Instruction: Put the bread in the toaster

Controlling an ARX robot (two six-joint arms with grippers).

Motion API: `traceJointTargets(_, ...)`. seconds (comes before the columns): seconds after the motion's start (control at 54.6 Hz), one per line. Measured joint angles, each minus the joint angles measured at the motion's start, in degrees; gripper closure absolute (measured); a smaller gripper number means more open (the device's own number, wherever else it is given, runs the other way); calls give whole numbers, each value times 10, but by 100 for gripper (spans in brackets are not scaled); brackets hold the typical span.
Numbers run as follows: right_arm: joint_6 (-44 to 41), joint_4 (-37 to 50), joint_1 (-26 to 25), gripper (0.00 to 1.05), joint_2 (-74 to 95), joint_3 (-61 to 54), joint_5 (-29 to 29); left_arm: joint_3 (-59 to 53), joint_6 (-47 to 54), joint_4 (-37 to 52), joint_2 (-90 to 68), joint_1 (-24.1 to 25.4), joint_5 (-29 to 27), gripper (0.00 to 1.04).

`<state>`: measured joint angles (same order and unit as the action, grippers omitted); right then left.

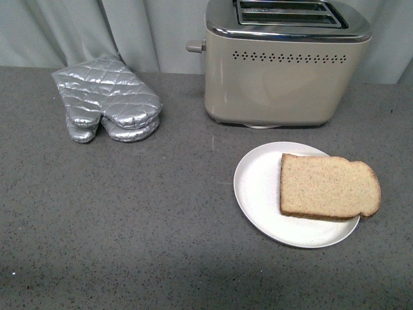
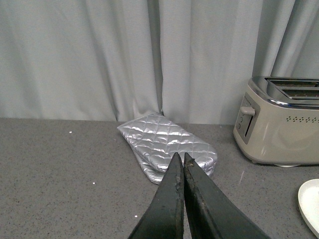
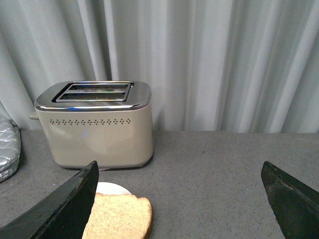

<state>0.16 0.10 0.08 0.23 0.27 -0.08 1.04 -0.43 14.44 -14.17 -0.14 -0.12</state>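
across the front view, you have a speckled grey counter filling most of the frame, with a pale curtain hanging behind it. the toaster stands upright at about 1 o'clock from the centre, near the curtain. its two slots face up in the chrome top, a row of vent holes runs along the near side, and its lever sticks out at its 9 o'clock end. the silver quilted oven mitts lie stacked at 10 o'clock, well apart from the toaster. a round white plate sits at 4 o'clock, just in front of the toaster. the bread lies flat on that plate, covering its 3 o'clock half, with the rounded top reaching past the rim at 3 o'clock. your left gripper, seen from its wrist camera, has its two dark fingers pressed together with nothing between them, pointing toward the mitts. your right gripper has its fingers spread wide and empty above the counter, with the bread and toaster ahead of it.
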Motion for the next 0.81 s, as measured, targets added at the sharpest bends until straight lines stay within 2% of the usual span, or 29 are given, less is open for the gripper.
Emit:
traceJointTargets(0.275, 0, 0, 0, 10, 0, 0, 0, 0, 0, -44, 43, 0, 0, 101)
traceJointTargets(0.367, 0, 0, 0, 10, 0, 0, 0, 0, 0, -134, 115, 0, 1, 101)
traceJointTargets(0.55, 0, 0, 0, 10, 0, 0, 0, 0, 0, -143, 139, 0, 1, 100)
traceJointTargets(0.806, 0, 0, 0, 10, 0, 0, 0, 0, 0, -143, 139, 0, 1, 54)
